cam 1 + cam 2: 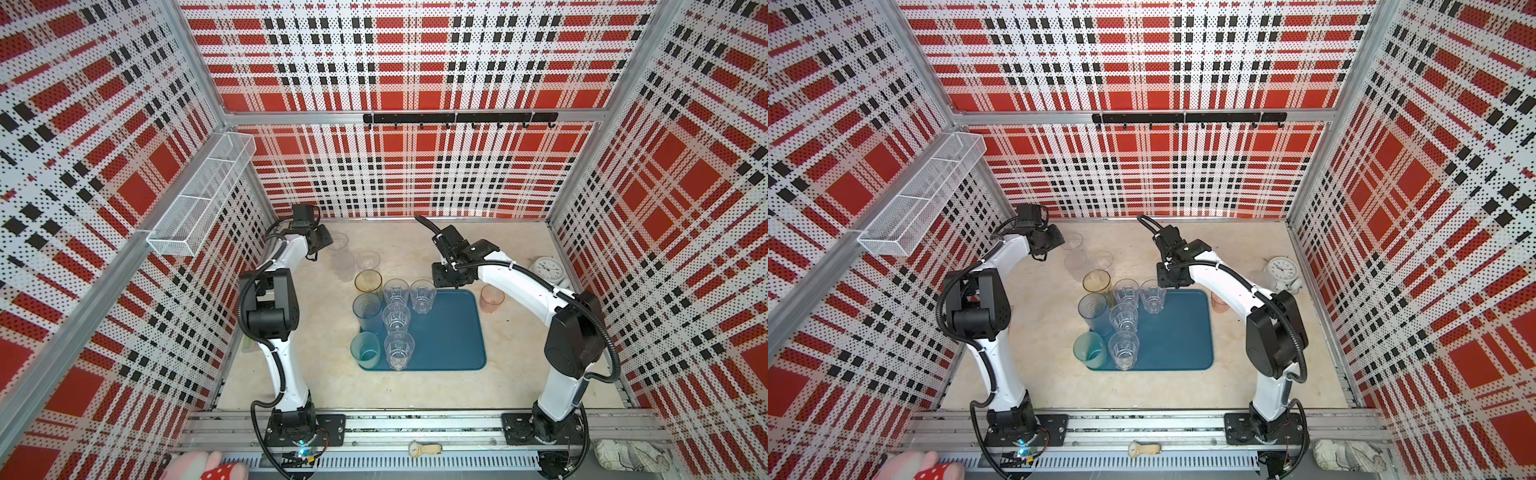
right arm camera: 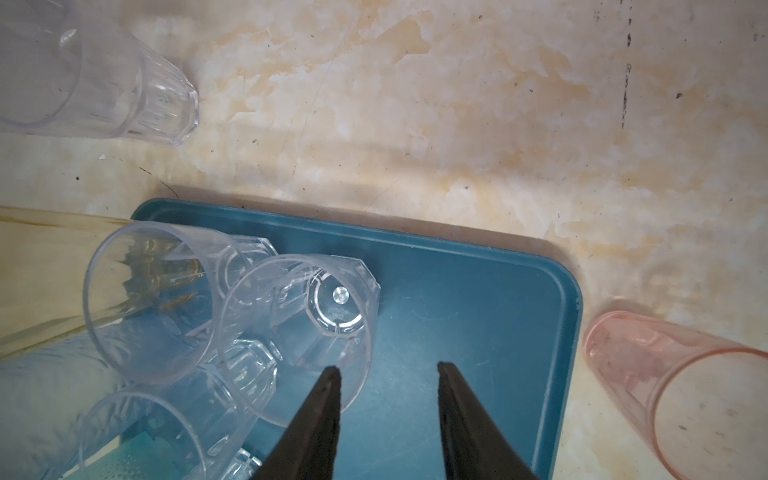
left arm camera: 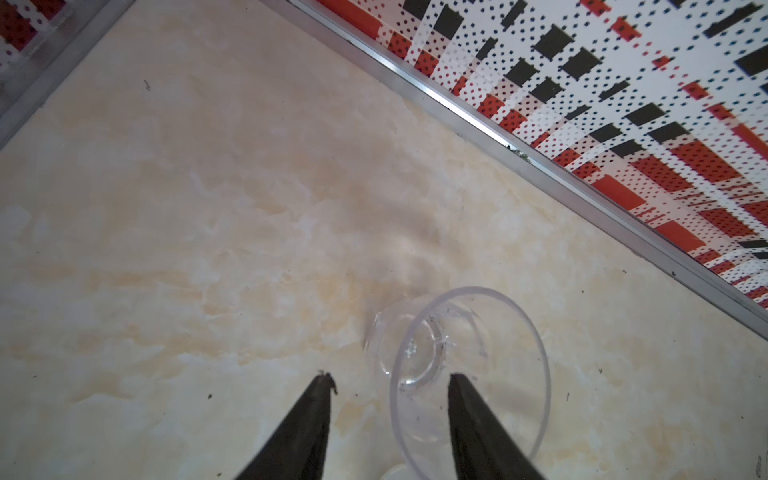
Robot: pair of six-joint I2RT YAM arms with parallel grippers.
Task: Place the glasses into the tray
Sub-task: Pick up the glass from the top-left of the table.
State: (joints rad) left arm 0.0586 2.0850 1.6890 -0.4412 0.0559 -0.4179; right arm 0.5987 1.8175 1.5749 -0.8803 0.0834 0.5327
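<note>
The teal-blue tray (image 1: 453,332) (image 2: 478,299) lies mid-table. On its left half stand several clear faceted glasses (image 1: 396,318), with a tall grey-blue glass (image 1: 366,309), an amber glass (image 1: 368,281) and a teal glass (image 1: 365,351) along its left edge. A pink glass (image 1: 492,298) (image 2: 681,390) stands on the table right of the tray. My right gripper (image 1: 449,282) (image 2: 387,368) hangs open over the tray's back edge, empty, beside a faceted glass (image 2: 299,332). At the back left, my left gripper (image 1: 328,244) (image 3: 391,378) is open, its fingers straddling the rim of a clear glass (image 3: 469,365).
More clear glasses (image 1: 368,260) stand on the table behind the tray. A white alarm clock (image 1: 548,268) sits by the right wall. A white wire basket (image 1: 203,195) hangs on the left wall and a black hook rail (image 1: 459,118) on the back wall.
</note>
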